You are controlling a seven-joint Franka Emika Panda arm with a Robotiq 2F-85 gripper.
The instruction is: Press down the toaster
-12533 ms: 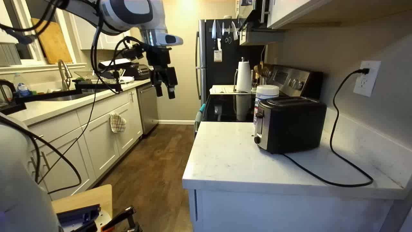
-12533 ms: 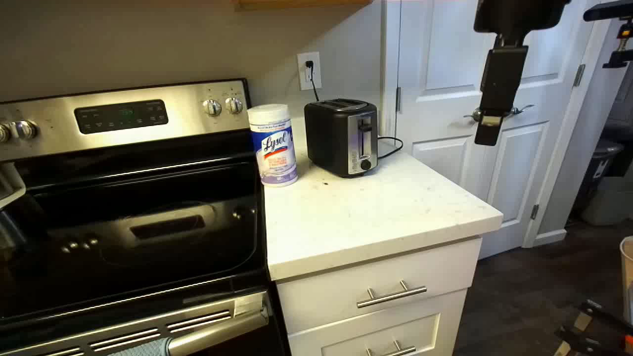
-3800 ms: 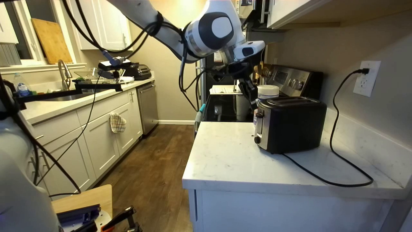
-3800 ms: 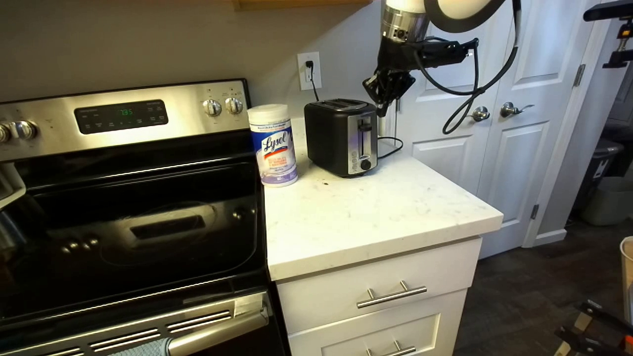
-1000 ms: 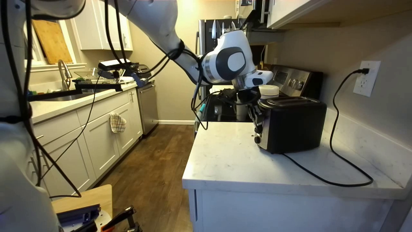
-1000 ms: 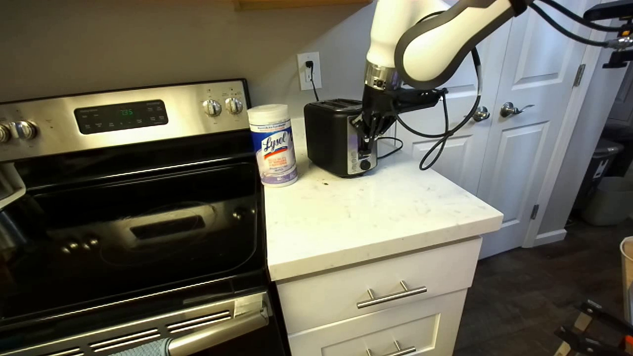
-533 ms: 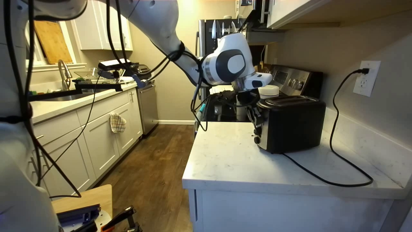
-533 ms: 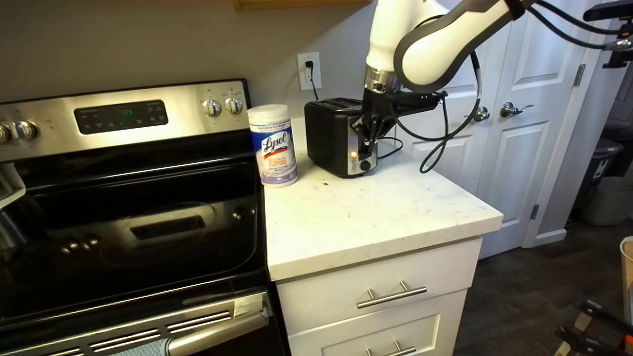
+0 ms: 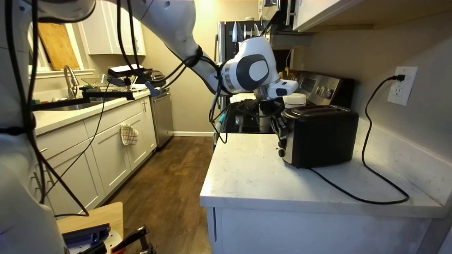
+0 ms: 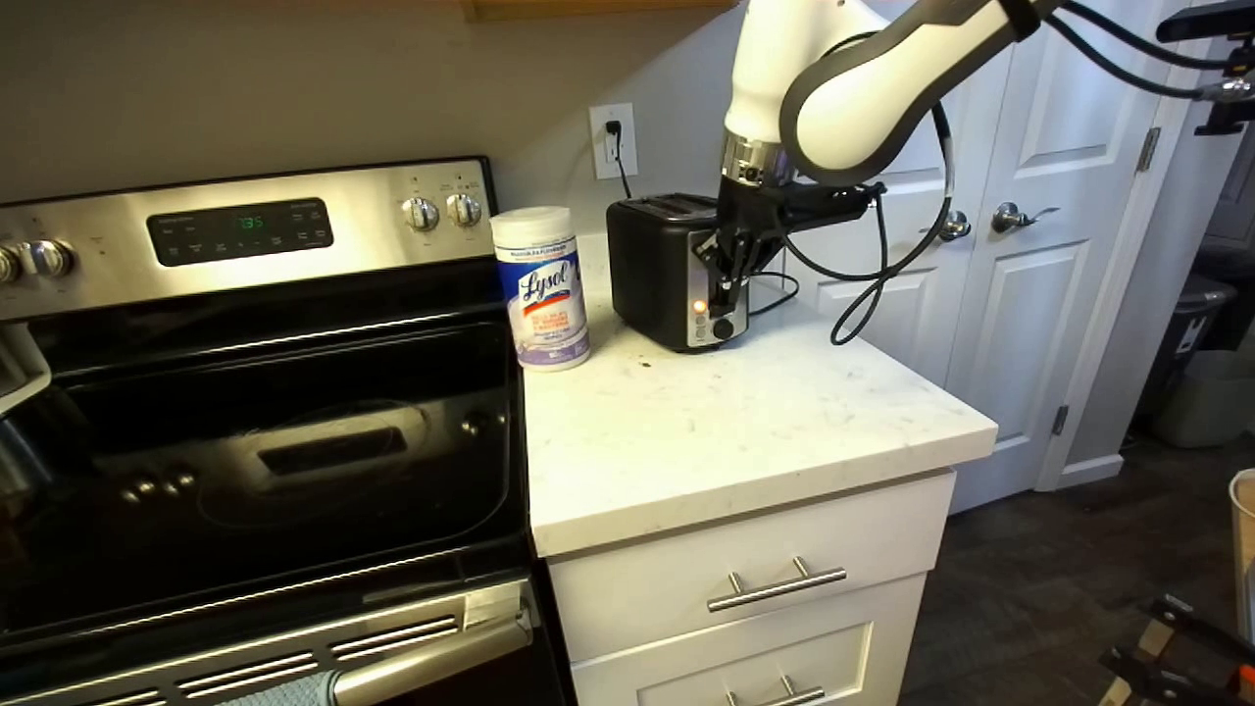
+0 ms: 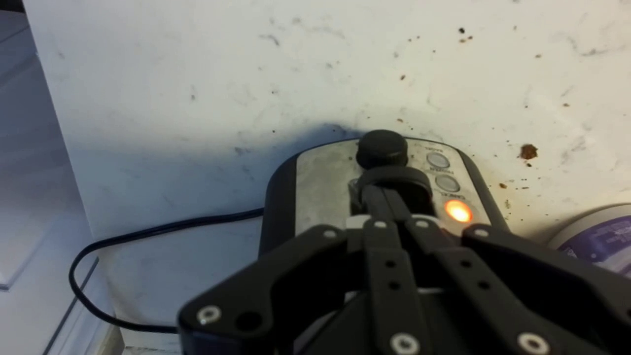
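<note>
Toaster [image 10: 652, 275], black, steel-fronted: upright on the table [image 10: 745, 431], directly before the pincer [image 11: 387, 197], its steel front facing the pincer. Pincer: clenched, the fingers [image 11: 376, 201] drawn together side by side, slanting downward along the toaster's front, tips at the lever [image 11: 394, 173]. Lever: black, low on the front, partly hidden by the pincer's tips, which appear to touch it. Dial [image 11: 382, 146]: black, round, just past the pincer's tips, below the lever. Buttons [image 11: 447, 183]: three in a row beside the pincer, to its right in the wrist view; the nearest glows orange, the other two are grey. Cord [image 9: 381, 203]: black, looping over the table to the pincer's left in the wrist view; in an exterior view it climbs to the outlet [image 9: 404, 86] on the wall [image 9: 360, 63], across the toaster from the pincer. Canister [image 10: 541, 294], labelled Lysol: upright, near the toaster, to the pincer's right in the wrist view and cut off by that frame. Crumbs [image 11: 529, 151]: brown, scattered on the table, ahead and to the right of the pincer in the wrist view. Stove [image 10: 196, 510]: black glass top, beyond the canister from the pincer, green digits on its panel [image 10: 240, 231]. Arm [image 9: 249, 68]: white, above the pincer in both exterior views. Drawer [image 10: 745, 549]: white, bar-handled, lower than the pincer, under the table's edge. Checked cloth [image 9: 129, 134]: hung on a white cabinet [image 9: 109, 157], well apart from the pincer.
</note>
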